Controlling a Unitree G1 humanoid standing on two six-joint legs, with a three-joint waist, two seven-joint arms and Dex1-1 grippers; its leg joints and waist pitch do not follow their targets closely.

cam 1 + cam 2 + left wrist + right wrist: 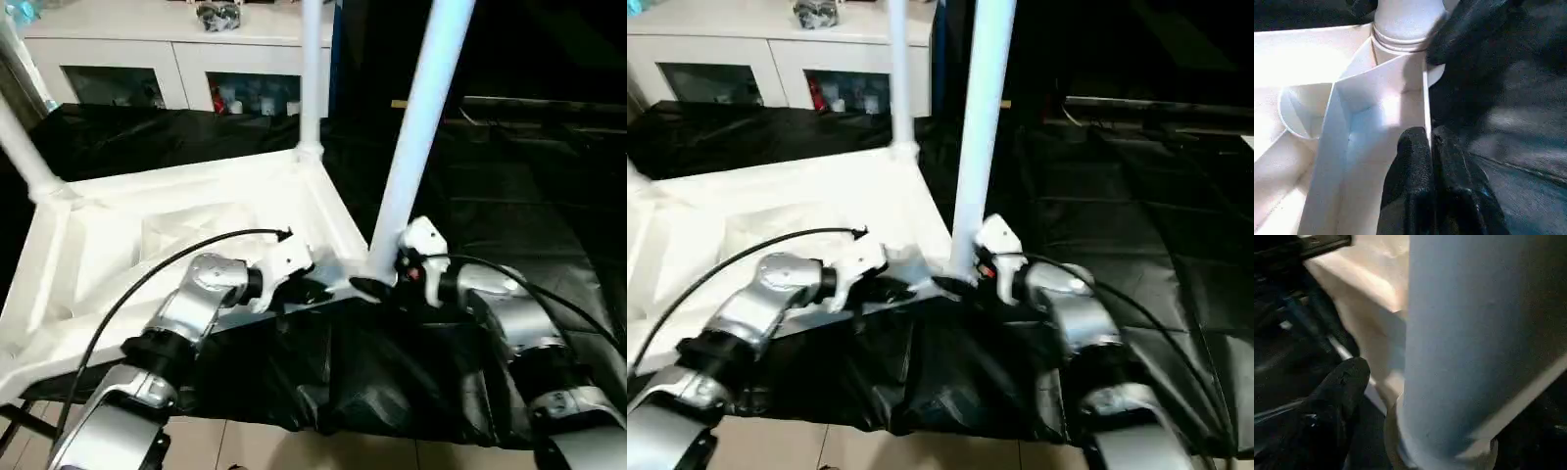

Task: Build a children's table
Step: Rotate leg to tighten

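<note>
Jaws: left gripper [1431, 171] clamped on the near rim of the upturned tabletop [118, 245], which lies on the black-draped surface [549, 196]. Right gripper [377, 287] at the base of the near-right leg [416, 117]; it is open. Three legs visibly stand in corner sockets: far-left leg [24, 147], far-right leg [311, 78], near-right. Fourth corner not visible; judged near done.

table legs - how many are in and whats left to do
The tabletop lies underside up on black sheeting. Three legs stand at its corners: far left, far right, near right. In hand: the left gripper pinches the rim by that near leg's socket, and the right gripper is at its base. The near-left corner is out of frame.
</note>
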